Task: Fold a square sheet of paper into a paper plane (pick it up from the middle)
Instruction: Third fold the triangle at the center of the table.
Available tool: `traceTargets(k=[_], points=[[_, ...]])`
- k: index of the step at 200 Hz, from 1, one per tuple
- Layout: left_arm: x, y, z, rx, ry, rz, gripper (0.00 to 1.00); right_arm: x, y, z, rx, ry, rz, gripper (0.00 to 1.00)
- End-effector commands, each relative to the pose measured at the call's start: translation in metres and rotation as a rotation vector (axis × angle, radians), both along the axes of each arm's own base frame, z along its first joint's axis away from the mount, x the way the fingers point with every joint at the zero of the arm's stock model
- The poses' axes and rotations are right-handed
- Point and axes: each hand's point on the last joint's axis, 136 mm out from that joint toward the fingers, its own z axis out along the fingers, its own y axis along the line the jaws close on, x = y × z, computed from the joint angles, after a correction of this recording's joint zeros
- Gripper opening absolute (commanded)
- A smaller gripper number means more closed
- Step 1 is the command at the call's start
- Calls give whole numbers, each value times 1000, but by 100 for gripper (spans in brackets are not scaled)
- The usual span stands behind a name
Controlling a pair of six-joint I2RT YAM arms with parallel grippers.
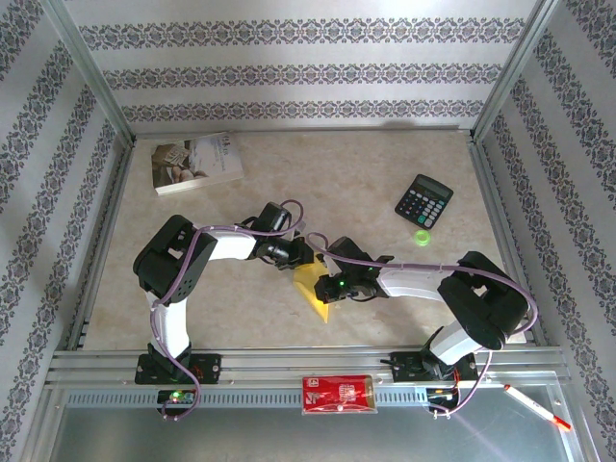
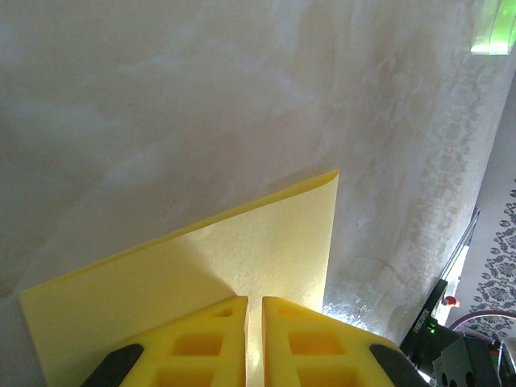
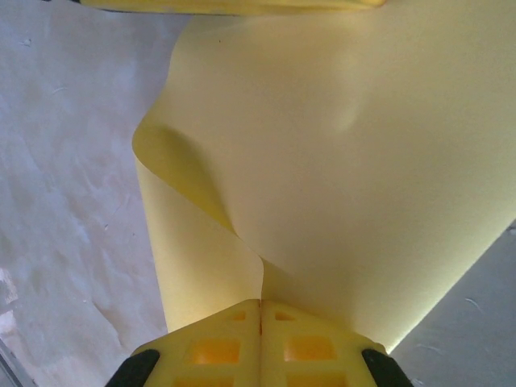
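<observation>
The square sheet of paper (image 1: 316,289) is yellow and held above the table centre between both grippers, hanging to a point toward the near edge. My left gripper (image 1: 296,256) is shut on its upper left part. In the left wrist view the sheet (image 2: 242,250) runs through the thin slit between the yellow fingers (image 2: 210,347) of the gripper (image 2: 255,322). My right gripper (image 1: 334,286) is shut on the sheet's right side. In the right wrist view the sheet (image 3: 347,161) buckles into a curl just ahead of the gripper (image 3: 260,318). The paper plane is out of view.
A white printed book (image 1: 197,162) lies at the back left. A black calculator (image 1: 424,200) and a small green object (image 1: 423,238) lie at the right. A red packet (image 1: 338,394) and a pen (image 1: 537,406) rest on the near rail.
</observation>
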Motion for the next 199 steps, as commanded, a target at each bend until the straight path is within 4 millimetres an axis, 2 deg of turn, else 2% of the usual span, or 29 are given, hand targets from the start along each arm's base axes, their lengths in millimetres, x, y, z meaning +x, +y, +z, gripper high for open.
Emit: traceTargets(k=[1, 199], points=[[-8, 1, -13, 36, 23, -23, 13, 2, -4, -4, -9, 0, -3, 5], [-8, 1, -16, 33, 27, -28, 12, 6, -1, 13, 40, -12, 9, 5]])
